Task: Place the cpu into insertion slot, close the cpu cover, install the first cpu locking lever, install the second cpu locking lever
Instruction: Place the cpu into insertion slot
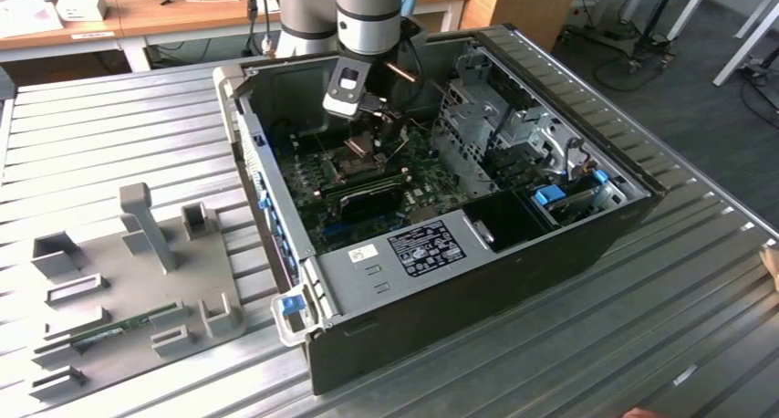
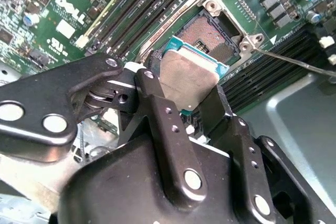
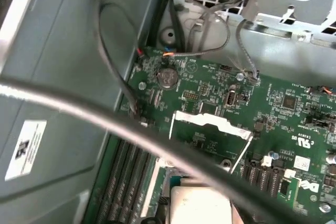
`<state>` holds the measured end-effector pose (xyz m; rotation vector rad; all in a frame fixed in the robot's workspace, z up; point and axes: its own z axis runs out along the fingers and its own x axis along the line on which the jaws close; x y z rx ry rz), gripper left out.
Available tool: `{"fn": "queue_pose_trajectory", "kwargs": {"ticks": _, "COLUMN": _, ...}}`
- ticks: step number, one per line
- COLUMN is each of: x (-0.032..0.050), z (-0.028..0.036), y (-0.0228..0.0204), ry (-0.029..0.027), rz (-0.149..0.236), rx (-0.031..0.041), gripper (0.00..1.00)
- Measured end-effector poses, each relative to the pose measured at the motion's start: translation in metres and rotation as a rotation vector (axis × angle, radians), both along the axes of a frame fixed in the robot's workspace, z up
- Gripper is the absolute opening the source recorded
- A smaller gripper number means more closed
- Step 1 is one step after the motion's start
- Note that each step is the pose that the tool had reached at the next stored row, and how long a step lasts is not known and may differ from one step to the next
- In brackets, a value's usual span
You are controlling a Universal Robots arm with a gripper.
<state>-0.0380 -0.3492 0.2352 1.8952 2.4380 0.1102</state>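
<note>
In the exterior view, your arm reaches down into the open computer case [image 1: 585, 226] standing on the ribbed metal bench [image 1: 122, 117]. The gripper [image 1: 363, 137] hangs just above the green motherboard [image 1: 414, 185]. A grey fixture tray [image 1: 122, 290] lies on the bench well apart from the fingers, toward the exterior view's left.

In the second wrist view, you can see the gripper [image 2: 181, 85] with its two black fingers [image 2: 157, 108] drawn in on the cpu [image 2: 191, 74], pinching it by opposite edges. The chip sits tilted between the fingertips. The insertion slot [image 2: 210, 30] lies just beyond the fingertips with its pin field uncovered. The cpu's far edge overlaps the slot's near side, and you cannot tell whether the two touch. A thin metal lever [image 2: 294, 59] juts out from the slot's corner, and long black memory slots [image 2: 152, 3] run beside it.

In the first wrist view, the cpu's pale top [image 3: 202, 205] shows at the fingers' end. Just beyond it the silver cpu cover [image 3: 210, 121] is swung open. A blurred cable [image 3: 105, 116] crosses in front.
</note>
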Motion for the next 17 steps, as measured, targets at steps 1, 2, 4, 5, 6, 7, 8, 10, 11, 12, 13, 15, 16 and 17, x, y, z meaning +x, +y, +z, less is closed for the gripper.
{"fn": "queue_pose_trajectory", "kwargs": {"ticks": 1, "x": 0.0, "z": 0.0, "y": 0.0, "ry": 0.0, "rz": 0.0, "rx": -0.0001, "gripper": 0.54}}
{"fn": "queue_pose_trajectory", "kwargs": {"ticks": 2, "x": 0.0, "z": 0.0, "y": 0.0, "ry": 0.0, "rz": 0.0, "rx": -0.0002, "gripper": 0.54}}
{"fn": "queue_pose_trajectory", "kwargs": {"ticks": 4, "x": 0.0, "z": 0.0, "y": 0.0, "ry": 0.0, "rz": 0.0, "rx": -0.0002, "gripper": 0.54}}
{"fn": "queue_pose_trajectory", "kwargs": {"ticks": 5, "x": 0.0, "z": 0.0, "y": 0.0, "ry": 0.0, "rz": 0.0, "rx": -0.0001, "gripper": 0.54}}
{"fn": "queue_pose_trajectory", "kwargs": {"ticks": 6, "x": 0.0, "z": 0.0, "y": 0.0, "ry": 0.0, "rz": 0.0, "rx": -0.0002, "gripper": 0.54}}
{"fn": "queue_pose_trajectory", "kwargs": {"ticks": 7, "x": -0.0001, "z": 0.0, "y": 0.0001, "ry": 0.0, "rz": -0.001, "rx": -0.0001, "gripper": 0.54}}
{"fn": "queue_pose_trajectory", "kwargs": {"ticks": 8, "x": -0.0002, "z": 0.0, "y": 0.0001, "ry": 0.0, "rz": -0.005, "rx": -0.0002, "gripper": 0.54}}
{"fn": "queue_pose_trajectory", "kwargs": {"ticks": 10, "x": -0.0001, "z": -0.0004, "y": 0.0001, "ry": -0.0001, "rz": -0.036, "rx": 0.0, "gripper": 0.54}}
{"fn": "queue_pose_trajectory", "kwargs": {"ticks": 11, "x": -0.0002, "z": -0.0004, "y": 0.0001, "ry": 0.0, "rz": -0.054, "rx": -0.0003, "gripper": 0.54}}
{"fn": "queue_pose_trajectory", "kwargs": {"ticks": 12, "x": -0.0002, "z": -0.0005, "y": 0.0001, "ry": 0.0, "rz": -0.072, "rx": -0.0002, "gripper": 0.54}}
{"fn": "queue_pose_trajectory", "kwargs": {"ticks": 13, "x": -0.0002, "z": -0.0007, "y": 0.0001, "ry": 0.0, "rz": -0.09, "rx": -0.0001, "gripper": 0.54}}
{"fn": "queue_pose_trajectory", "kwargs": {"ticks": 15, "x": -0.0002, "z": -0.0009, "y": 0.0, "ry": 0.0, "rz": -0.125, "rx": -0.0002, "gripper": 0.54}}
{"fn": "queue_pose_trajectory", "kwargs": {"ticks": 16, "x": -0.0002, "z": -0.001, "y": 0.0001, "ry": 0.0, "rz": -0.141, "rx": -0.0002, "gripper": 0.54}}
{"fn": "queue_pose_trajectory", "kwargs": {"ticks": 17, "x": -0.0002, "z": -0.001, "y": 0.0, "ry": 0.0, "rz": -0.157, "rx": -0.0002, "gripper": 0.54}}
